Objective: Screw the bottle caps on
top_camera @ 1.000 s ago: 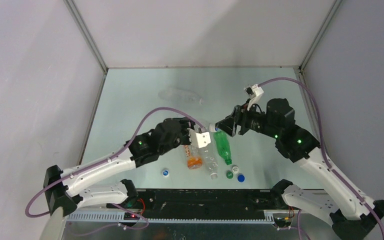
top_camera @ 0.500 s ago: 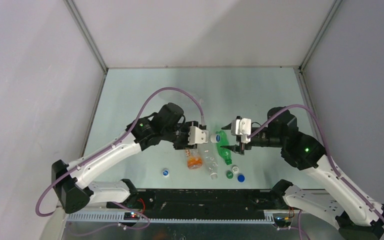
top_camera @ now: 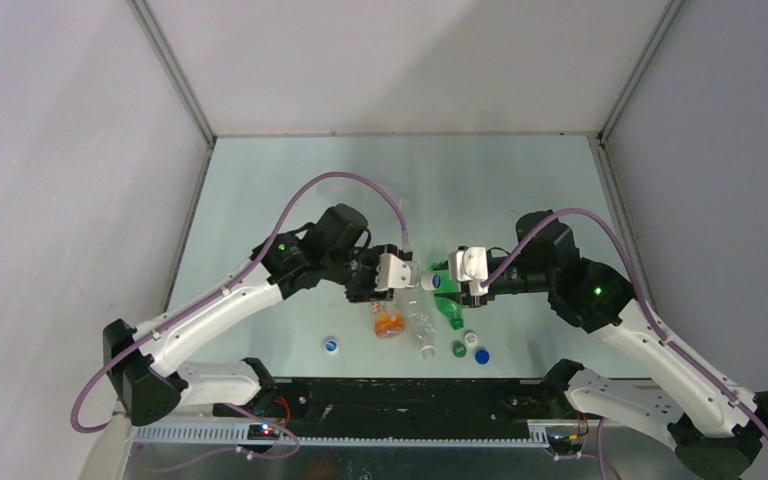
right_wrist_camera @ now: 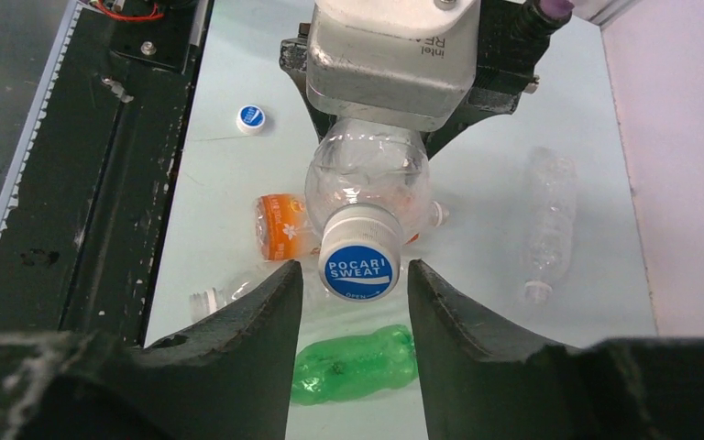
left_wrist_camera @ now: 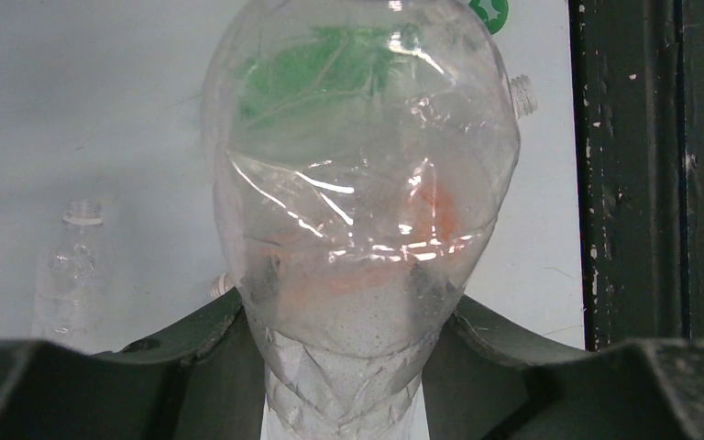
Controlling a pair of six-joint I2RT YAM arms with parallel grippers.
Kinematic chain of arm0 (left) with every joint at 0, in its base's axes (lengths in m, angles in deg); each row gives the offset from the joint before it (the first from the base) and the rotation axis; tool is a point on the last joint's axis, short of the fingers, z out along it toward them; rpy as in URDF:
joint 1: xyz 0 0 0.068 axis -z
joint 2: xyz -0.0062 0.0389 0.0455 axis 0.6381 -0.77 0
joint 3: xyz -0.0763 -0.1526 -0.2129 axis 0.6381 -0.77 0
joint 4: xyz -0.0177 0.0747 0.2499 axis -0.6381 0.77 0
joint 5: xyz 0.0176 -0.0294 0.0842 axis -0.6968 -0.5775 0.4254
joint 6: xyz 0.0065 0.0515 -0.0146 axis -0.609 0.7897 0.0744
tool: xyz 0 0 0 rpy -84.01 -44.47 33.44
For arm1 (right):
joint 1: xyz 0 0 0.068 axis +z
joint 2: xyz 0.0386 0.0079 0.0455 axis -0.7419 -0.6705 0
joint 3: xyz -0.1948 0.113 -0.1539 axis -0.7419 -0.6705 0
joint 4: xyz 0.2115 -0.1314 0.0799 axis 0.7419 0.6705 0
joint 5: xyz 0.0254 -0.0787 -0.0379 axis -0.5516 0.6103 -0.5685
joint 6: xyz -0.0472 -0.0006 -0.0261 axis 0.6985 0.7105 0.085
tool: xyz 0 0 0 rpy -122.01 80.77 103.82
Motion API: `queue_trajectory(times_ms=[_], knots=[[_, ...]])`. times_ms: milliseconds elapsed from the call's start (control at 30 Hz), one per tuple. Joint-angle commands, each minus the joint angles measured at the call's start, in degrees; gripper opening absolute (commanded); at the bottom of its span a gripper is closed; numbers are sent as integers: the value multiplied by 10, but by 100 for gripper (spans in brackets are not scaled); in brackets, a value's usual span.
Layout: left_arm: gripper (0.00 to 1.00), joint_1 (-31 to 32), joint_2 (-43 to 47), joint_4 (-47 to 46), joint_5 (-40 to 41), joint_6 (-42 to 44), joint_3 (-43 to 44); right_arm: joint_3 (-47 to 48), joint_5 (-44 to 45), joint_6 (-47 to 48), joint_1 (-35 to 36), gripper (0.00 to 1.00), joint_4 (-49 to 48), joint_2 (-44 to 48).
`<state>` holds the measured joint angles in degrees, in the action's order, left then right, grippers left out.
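My left gripper (top_camera: 403,283) is shut on the base of a clear bottle (left_wrist_camera: 357,183) and holds it on its side above the table. The bottle's neck points at my right gripper. A blue-and-white cap (right_wrist_camera: 357,266) sits on that neck; it also shows in the top view (top_camera: 428,282). My right gripper (right_wrist_camera: 355,278) is open, with one finger on each side of the cap and a small gap on both sides. A green bottle (right_wrist_camera: 353,362), an orange bottle (right_wrist_camera: 284,225) and a clear bottle (top_camera: 422,330) lie on the table below.
Loose caps lie near the front edge: a blue-and-white one (top_camera: 332,346), a white one (top_camera: 470,337), a green one (top_camera: 458,349) and a blue one (top_camera: 482,354). Another clear bottle (right_wrist_camera: 545,220) lies farther back. The black base rail (top_camera: 400,395) runs along the near edge.
My right gripper has turned and moved toward the near edge, and its open fingers now straddle the cap. My left arm shifted a second ago and has since held the bottle almost still.
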<state>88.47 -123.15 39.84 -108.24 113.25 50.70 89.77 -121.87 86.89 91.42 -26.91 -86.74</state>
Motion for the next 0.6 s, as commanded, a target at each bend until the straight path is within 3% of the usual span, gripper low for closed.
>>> queue_trajectory(times_ms=[0,300,433,567], knots=[[3,-3,0,1,-20,-11,27,12,-19,2,6,46,-19,-6],[3,-3,0,3,-15,-14,33,12,-21,-39,8,32,-27,-19],[3,-1,5,-14,-8,-23,31,12,3,-121,8,25,-49,-24],[2,8,18,-51,32,-31,19,12,60,-256,11,1,-84,-31]])
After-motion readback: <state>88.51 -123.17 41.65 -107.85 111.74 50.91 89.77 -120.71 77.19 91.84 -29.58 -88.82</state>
